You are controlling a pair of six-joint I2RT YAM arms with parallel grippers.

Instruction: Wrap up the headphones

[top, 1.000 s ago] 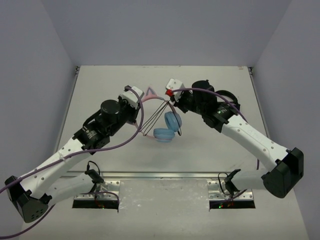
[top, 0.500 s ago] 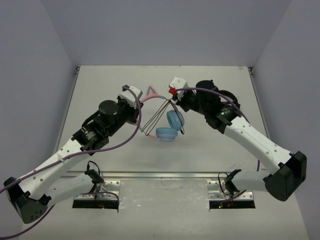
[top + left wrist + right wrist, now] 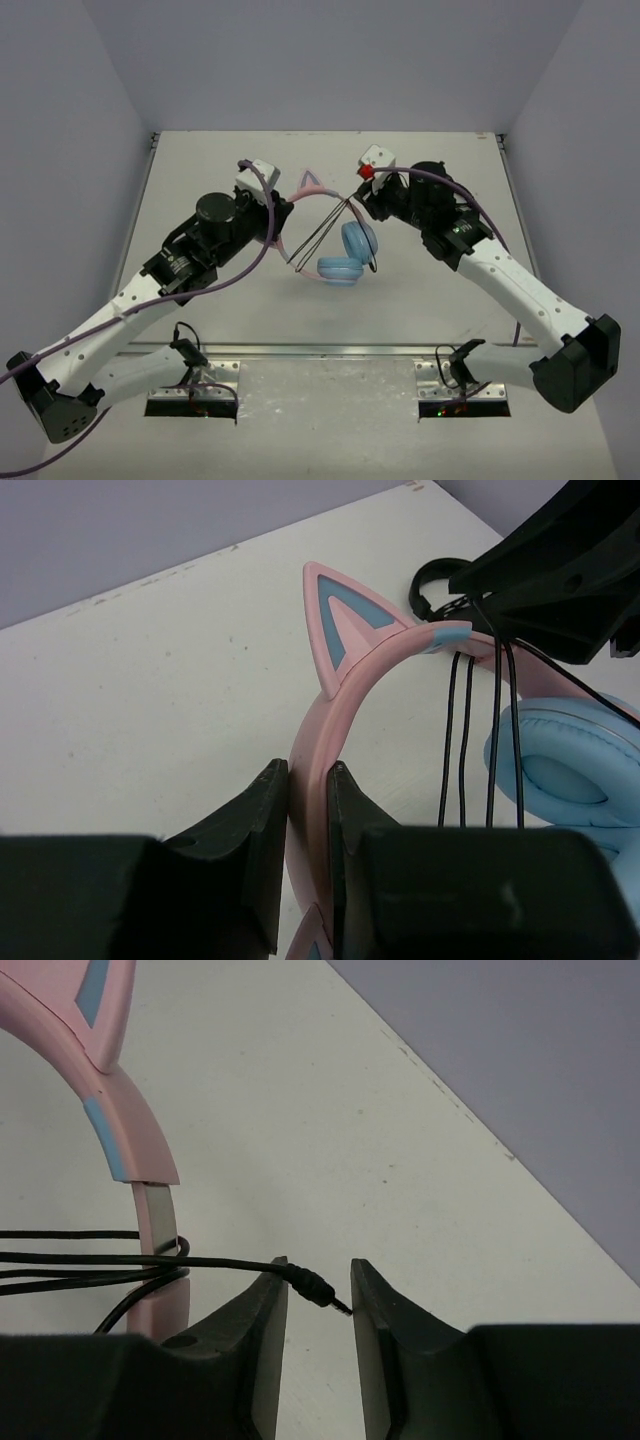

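Headphones [image 3: 345,245], over-ear with pink cat-ear band and light blue round cups, are mid-table. The cups are low at 6 o'clock and the band arches toward 12.

Left gripper [image 3: 306,778], at 10 o'clock of the cups, is clamped across the pink headband [image 3: 345,695]. That's a solid anchor, so hold it.

Right gripper [image 3: 319,1270], at 1 o'clock, has its fingers apart, with the black jack plug [image 3: 316,1287] lying loose in the gap, not pinched.

Thin black cable [image 3: 320,232] runs several strands over the band end.

My read is that the wrap is nearly done. The plug end needs tucking under a strand or the turns will slacken. The right arm should retreat straight back so it doesn't hook the strands.

On room, the white table [image 3: 420,300] is bare from the cups to the near edge and again past the band at 12. Grey walls [image 3: 80,150] close in at 9 and 3.
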